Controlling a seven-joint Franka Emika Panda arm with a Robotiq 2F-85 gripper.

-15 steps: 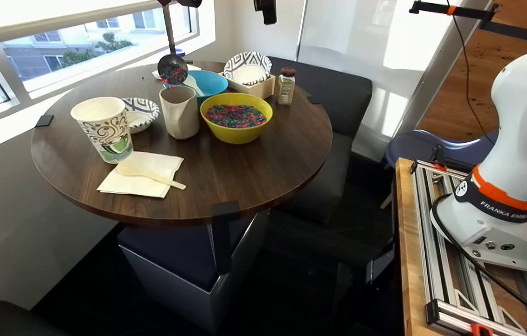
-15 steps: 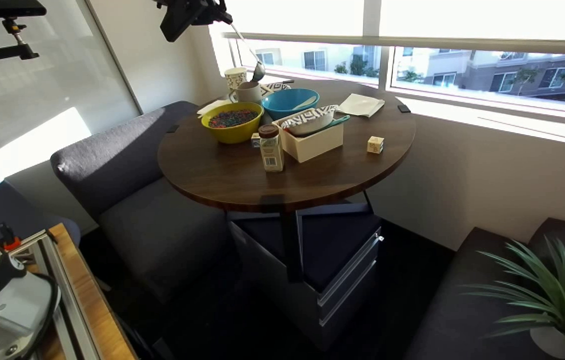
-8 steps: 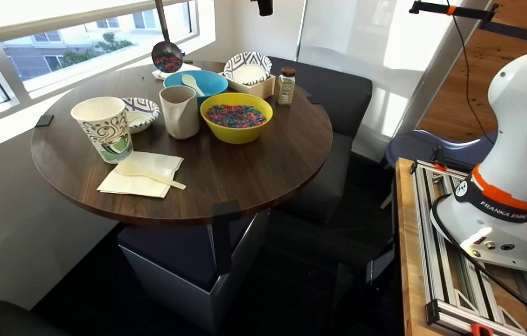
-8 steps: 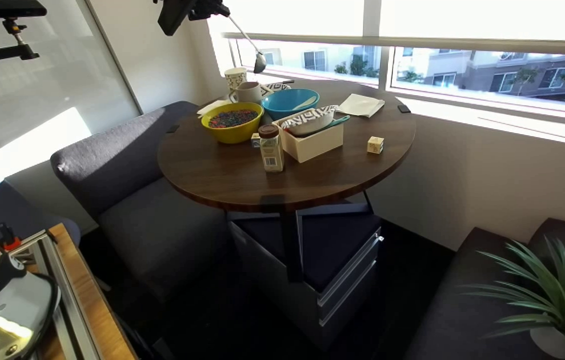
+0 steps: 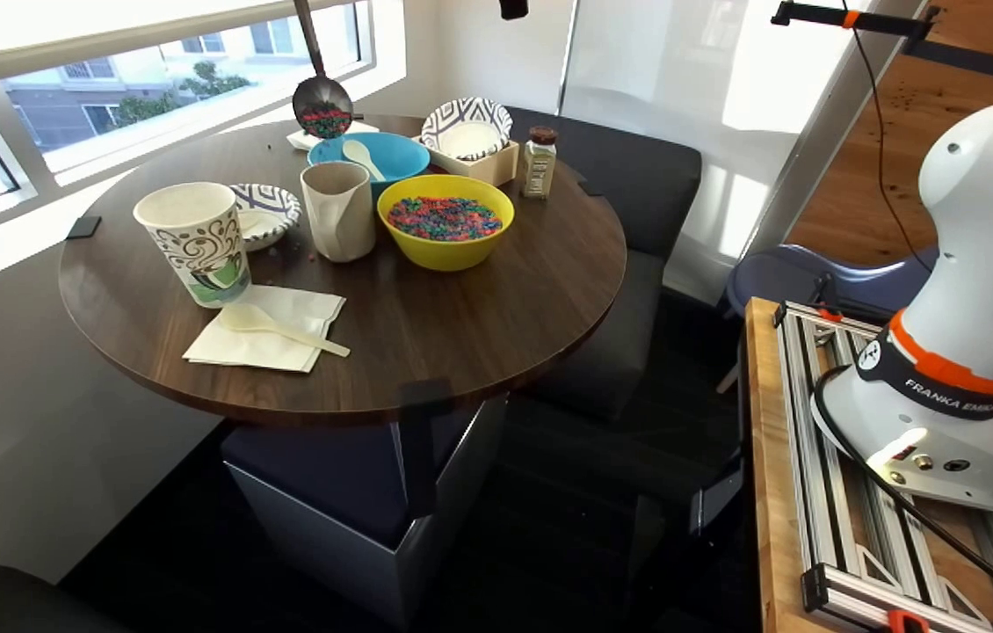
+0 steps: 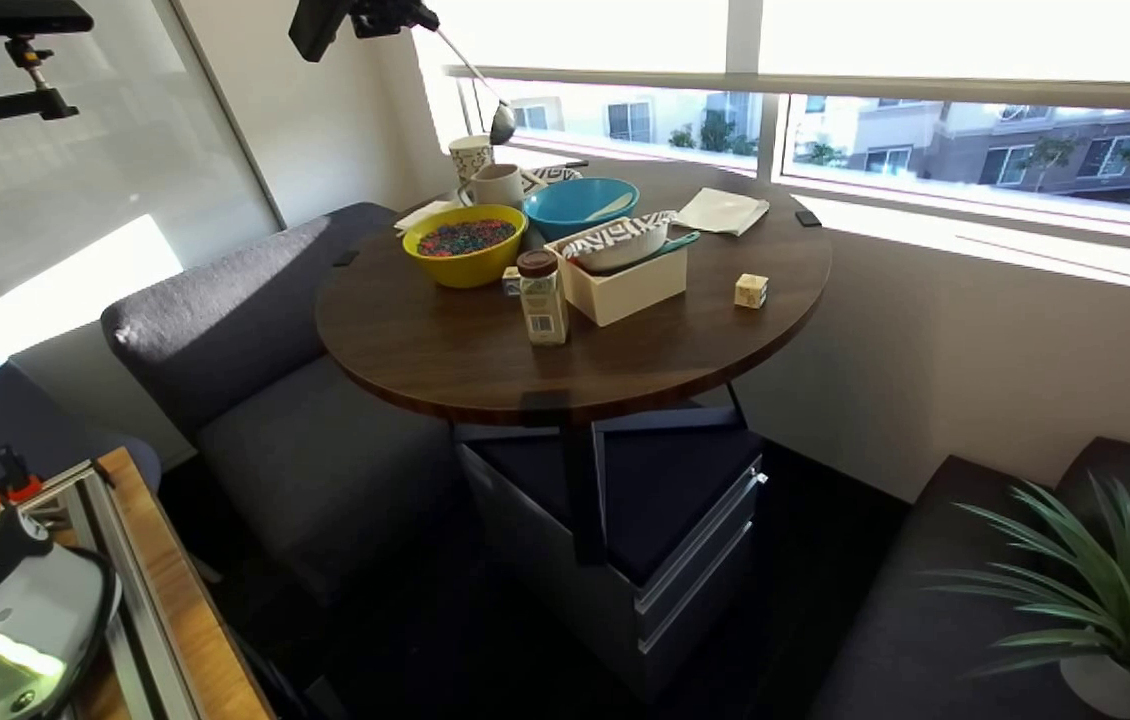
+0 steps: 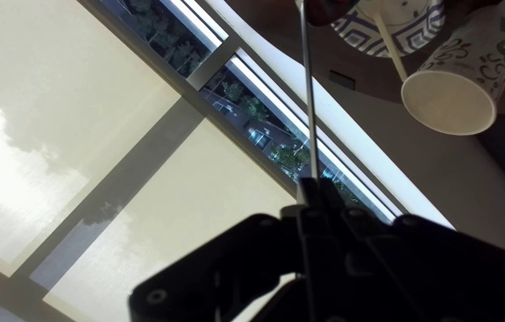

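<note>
My gripper (image 7: 318, 183) is shut on the thin handle of a metal ladle (image 7: 309, 98). In the wrist view the ladle's bowl is cut off at the top edge. In the exterior views the ladle (image 5: 322, 98) (image 6: 503, 124) hangs above the round table, its bowl holding red, blue and green bits. My gripper also shows in an exterior view (image 6: 436, 24). Below and near the ladle stand a pale mug (image 5: 338, 215), a blue bowl (image 5: 404, 156) with a spoon, and a yellow bowl (image 5: 445, 246) full of the same bits. A few loose bits lie by the mug.
A paper cup (image 5: 198, 242), a patterned paper bowl (image 5: 264, 230) and a napkin (image 5: 286, 303) with a spoon are on the table (image 5: 461, 343). A wooden box (image 6: 625, 290), a spice jar (image 6: 543, 300) and a small block (image 6: 751, 290) stand there too. The window (image 6: 625, 115) is behind.
The ladle has risen a little and swung slightly, with bits still in it. Bits were falling from it one second ago. A few bits now lie on the table by the mug.
</note>
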